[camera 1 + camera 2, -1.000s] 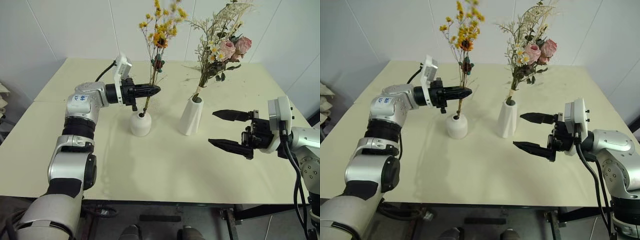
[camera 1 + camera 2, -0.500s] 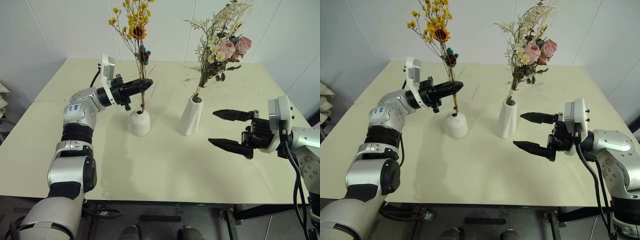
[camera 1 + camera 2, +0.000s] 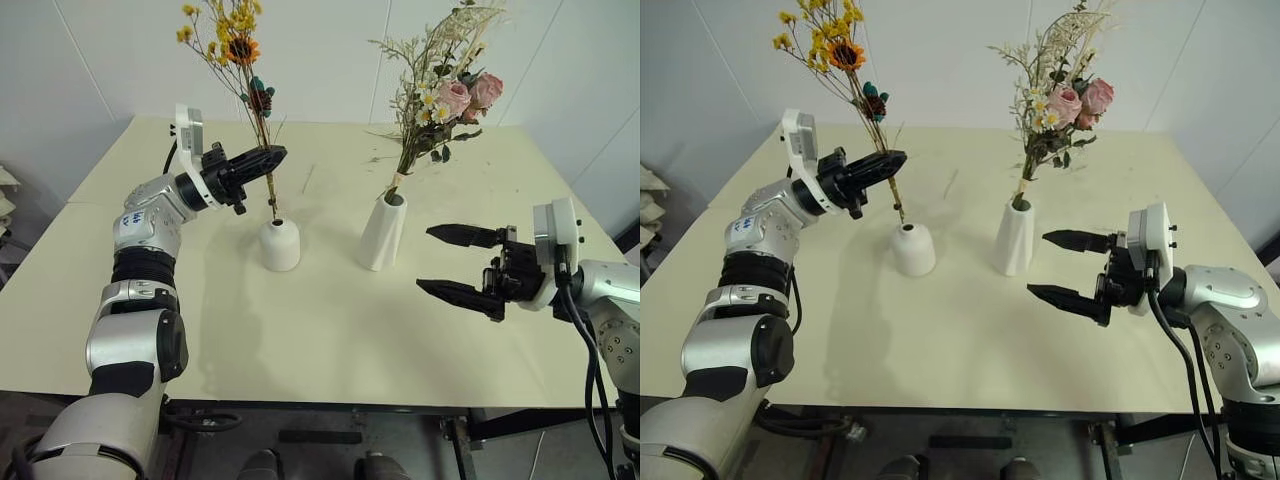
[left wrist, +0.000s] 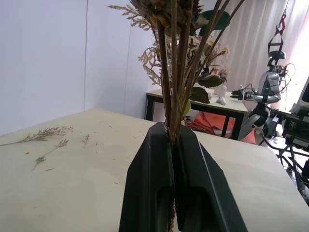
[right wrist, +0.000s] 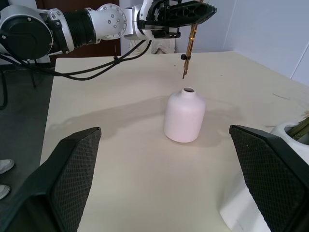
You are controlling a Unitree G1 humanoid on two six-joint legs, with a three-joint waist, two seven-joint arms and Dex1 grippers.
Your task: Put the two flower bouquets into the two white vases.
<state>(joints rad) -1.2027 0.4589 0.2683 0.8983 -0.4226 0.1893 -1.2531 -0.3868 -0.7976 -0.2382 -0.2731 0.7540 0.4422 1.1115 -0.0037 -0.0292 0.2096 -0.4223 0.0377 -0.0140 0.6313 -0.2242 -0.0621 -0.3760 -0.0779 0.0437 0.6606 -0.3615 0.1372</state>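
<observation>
The left gripper is pinched on the thin stems of the yellow-orange bouquet, well up their length. The bunch's long axis tilts: the heads lean up and away to the left of the fingers, while the cut ends hang down to the right, just above and apart from the hole of the short rounded vase. It is a sparse bunch of tiny yellow blooms with one orange, dark-centred flower and a teal bud. The left wrist view shows the brown stems squeezed in the seam between the two black fingers; the right wrist view shows the gap between the stem tips and the vase mouth. Farther right, the tall tapered vase holds the rose-and-daisy bouquet upright. Beyond it, the right gripper hovers with its fingers spread wide, empty, over the table.
</observation>
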